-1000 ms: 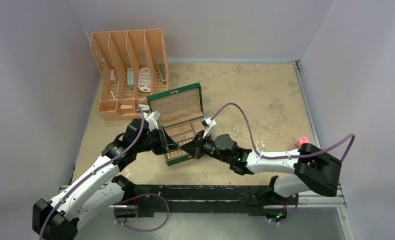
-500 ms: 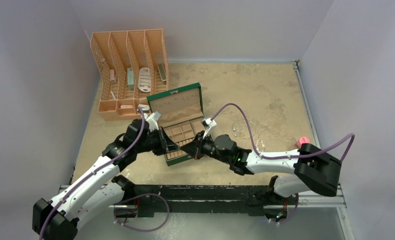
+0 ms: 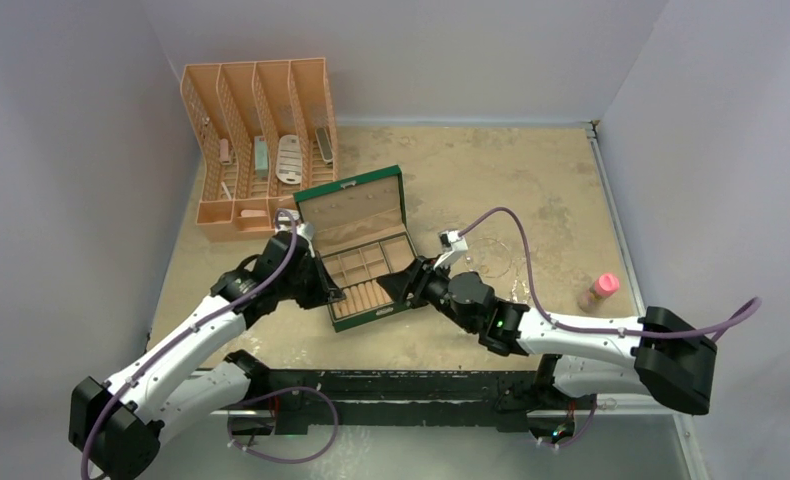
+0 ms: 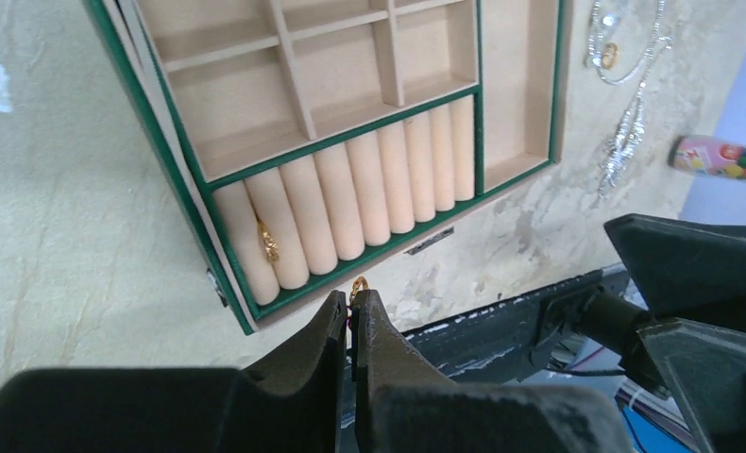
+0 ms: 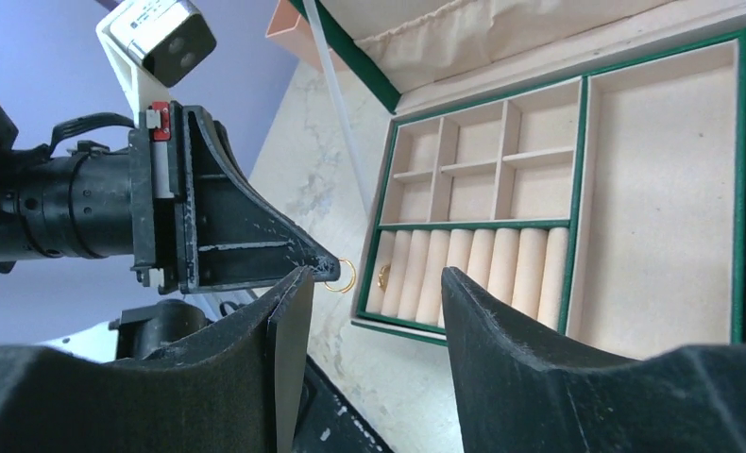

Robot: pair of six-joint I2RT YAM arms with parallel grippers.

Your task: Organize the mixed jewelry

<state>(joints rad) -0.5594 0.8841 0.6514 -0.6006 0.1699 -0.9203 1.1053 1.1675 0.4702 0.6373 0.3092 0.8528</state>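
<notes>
The green jewelry box (image 3: pixel 373 318) lies open on the table, its lid up. My left gripper (image 3: pixel 331 291) hovers off the box's front left corner, shut on a small gold ring (image 4: pixel 358 283) that pokes out of its tips (image 4: pixel 352 300); the same ring (image 5: pixel 343 275) shows in the right wrist view. My right gripper (image 3: pixel 399 285) is open over the box's front right part, with nothing between its fingers (image 5: pixel 377 278). A second gold ring (image 4: pixel 268 243) sits between the ring rolls. A wire hoop (image 3: pixel 491 255) and a silvery chain (image 4: pixel 624 142) lie on the table to the right of the box.
A peach slotted organizer (image 3: pixel 256 140) with small items stands at the back left. A pink-capped bottle (image 3: pixel 598 290) lies at the right. Walls close in the table on the left, back and right. The box's divided compartments (image 5: pixel 487 184) hold nothing.
My right gripper has opened and drawn back to the right, away from the left gripper's tips. Its arm has swung outward, uncovering the pink-capped bottle. The left gripper has closed fully.
</notes>
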